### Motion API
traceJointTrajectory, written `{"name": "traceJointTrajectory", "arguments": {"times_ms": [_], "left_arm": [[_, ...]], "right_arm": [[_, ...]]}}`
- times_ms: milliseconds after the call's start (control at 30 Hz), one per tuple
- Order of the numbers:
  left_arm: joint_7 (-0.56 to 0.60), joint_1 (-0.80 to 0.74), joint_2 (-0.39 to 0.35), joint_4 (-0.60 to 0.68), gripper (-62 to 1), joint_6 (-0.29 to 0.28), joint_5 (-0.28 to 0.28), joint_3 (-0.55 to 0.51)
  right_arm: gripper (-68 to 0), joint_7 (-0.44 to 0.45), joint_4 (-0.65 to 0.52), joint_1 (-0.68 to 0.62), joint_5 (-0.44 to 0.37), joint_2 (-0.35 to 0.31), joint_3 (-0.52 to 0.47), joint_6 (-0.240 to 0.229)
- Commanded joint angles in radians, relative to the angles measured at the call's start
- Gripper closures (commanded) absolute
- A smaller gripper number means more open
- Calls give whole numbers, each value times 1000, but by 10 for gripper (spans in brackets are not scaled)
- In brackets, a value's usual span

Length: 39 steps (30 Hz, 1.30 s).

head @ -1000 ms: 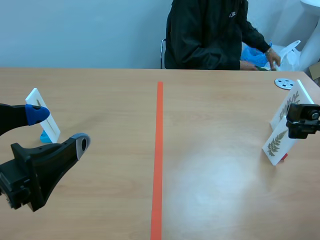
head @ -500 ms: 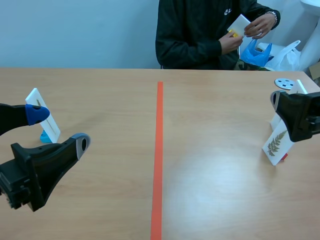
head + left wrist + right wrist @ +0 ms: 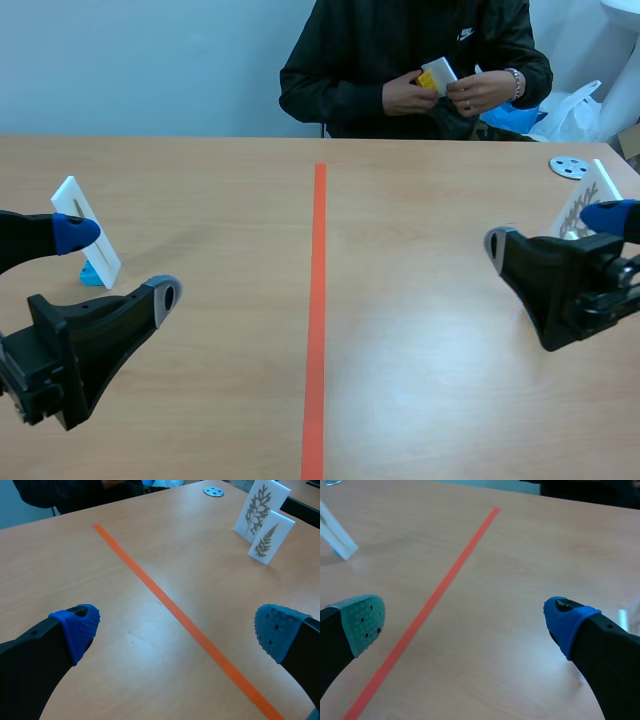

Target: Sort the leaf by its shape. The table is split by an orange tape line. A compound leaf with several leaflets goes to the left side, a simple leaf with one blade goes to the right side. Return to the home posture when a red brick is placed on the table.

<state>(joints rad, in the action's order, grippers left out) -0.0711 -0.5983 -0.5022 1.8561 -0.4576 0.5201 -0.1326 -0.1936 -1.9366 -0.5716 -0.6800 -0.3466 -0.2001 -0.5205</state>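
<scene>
Both pincers are spread wide and hold nothing: my left gripper (image 3: pixel 120 262) hangs low to the left of the orange tape line (image 3: pixel 317 300), my right gripper (image 3: pixel 553 232) low to its right. The next thing to sort, a small white leaf card on a yellow foot (image 3: pixel 438 74), is not yet set down; a person in a black jacket (image 3: pixel 350 60) holds it in both hands beyond the far end of the line. A white upright card on a blue foot (image 3: pixel 100 255) stands well left of the line. A taller white card with a branching leaf (image 3: pixel 261 507) and a shorter white card with a fern frond (image 3: pixel 270 537) stand well right of it. I judge these cards light, stiff, smooth-faced and quick to topple. I would pinch across the flat faces at mid-height, above the foot, closing gently and lifting straight up
</scene>
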Motion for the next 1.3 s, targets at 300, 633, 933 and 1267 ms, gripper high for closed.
{"name": "traceJointTrajectory", "arguments": {"times_ms": [300,633,933,1267], "left_arm": [[14,3,-6,4,-623,-2,-12,-5],[14,3,-6,4,-623,-2,-12,-5],[8,3,-6,4,-623,-2,-12,-5],[7,3,-6,4,-623,-2,-12,-5]], "right_arm": [[-679,30,2,18,-5,-10,50,0],[-679,45,2,18,-5,-10,50,0],[-679,45,2,18,-5,-10,50,0],[-679,42,2,18,-5,-10,50,0]]}}
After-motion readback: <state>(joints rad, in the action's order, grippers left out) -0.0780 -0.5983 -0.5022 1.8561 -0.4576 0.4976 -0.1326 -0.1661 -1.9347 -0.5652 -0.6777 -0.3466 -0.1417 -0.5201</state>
